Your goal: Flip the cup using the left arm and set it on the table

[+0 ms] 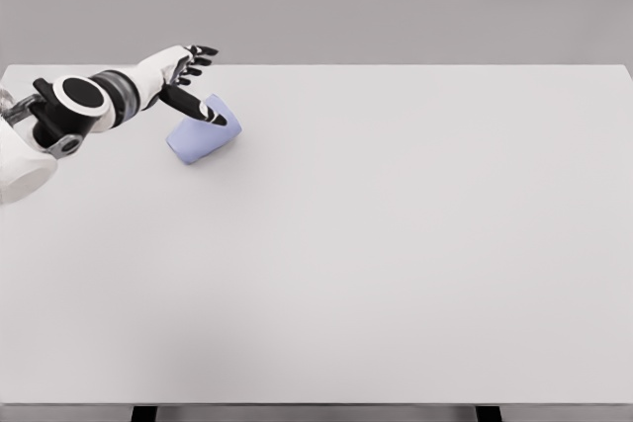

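Grey wall behind, plain white counter (pixel 396 244) filling most of the view. Cup (pixel 202 135) sits far left near the back edge, tilted on its side, pale lilac, smooth, tapered. Probably light, rigid plastic and a bit slippery; best taken around the side wall near the middle. Left hand (pixel 190 81) is just above it, fingers spread wide, thumb touching the cup's top, holding nothing.

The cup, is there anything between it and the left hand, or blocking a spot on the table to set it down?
Nothing visible. The left hand is already right at the cup, and the table around it shows no other objects.
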`<state>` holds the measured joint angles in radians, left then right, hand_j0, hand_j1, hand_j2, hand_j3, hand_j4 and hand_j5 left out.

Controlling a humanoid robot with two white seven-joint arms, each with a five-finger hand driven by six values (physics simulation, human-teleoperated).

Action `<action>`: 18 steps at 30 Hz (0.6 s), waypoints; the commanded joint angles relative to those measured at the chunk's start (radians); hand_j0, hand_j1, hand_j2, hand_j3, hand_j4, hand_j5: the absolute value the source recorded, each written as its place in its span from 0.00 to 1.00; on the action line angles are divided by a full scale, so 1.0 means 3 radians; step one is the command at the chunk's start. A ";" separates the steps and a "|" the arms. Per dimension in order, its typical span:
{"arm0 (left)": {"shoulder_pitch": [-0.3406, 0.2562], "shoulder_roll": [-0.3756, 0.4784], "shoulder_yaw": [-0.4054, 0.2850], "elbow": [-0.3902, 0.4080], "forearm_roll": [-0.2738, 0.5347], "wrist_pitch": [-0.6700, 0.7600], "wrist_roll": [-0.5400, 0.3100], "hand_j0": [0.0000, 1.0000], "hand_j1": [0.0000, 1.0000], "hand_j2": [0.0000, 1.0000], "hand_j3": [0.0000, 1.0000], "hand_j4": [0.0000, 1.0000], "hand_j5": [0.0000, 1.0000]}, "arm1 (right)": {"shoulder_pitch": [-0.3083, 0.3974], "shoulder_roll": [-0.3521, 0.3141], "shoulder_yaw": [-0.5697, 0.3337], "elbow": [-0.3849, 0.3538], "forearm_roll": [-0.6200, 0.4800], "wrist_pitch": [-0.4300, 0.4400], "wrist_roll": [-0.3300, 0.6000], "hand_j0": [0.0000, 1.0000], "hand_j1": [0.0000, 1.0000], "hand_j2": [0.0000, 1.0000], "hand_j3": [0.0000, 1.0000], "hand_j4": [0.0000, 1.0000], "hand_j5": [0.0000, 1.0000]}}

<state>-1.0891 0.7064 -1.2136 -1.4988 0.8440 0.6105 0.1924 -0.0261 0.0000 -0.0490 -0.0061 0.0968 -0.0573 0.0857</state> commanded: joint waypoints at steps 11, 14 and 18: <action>0.0010 -0.0227 -0.0142 0.0292 -0.0190 0.0001 -0.0023 1.00 1.00 1.00 1.00 1.00 1.00 | 0.0000 0.0000 0.0000 0.0000 0.0000 0.0002 0.0001 1.00 1.00 1.00 1.00 1.00 1.00; 0.0020 -0.0233 -0.0132 0.0368 -0.0155 0.0001 -0.0028 1.00 1.00 1.00 1.00 1.00 1.00 | 0.0000 0.0000 0.0000 0.0000 0.0000 0.0002 0.0001 1.00 1.00 1.00 1.00 1.00 1.00; 0.0031 -0.0253 -0.0132 0.0435 -0.0119 0.0001 -0.0023 1.00 1.00 1.00 1.00 1.00 1.00 | 0.0000 0.0000 0.0000 0.0000 0.0000 0.0002 0.0001 1.00 1.00 1.00 1.00 1.00 1.00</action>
<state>-1.0799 0.6335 -1.2548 -1.3806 0.8093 0.6105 0.1852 -0.0261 0.0000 -0.0490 -0.0061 0.0968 -0.0571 0.0857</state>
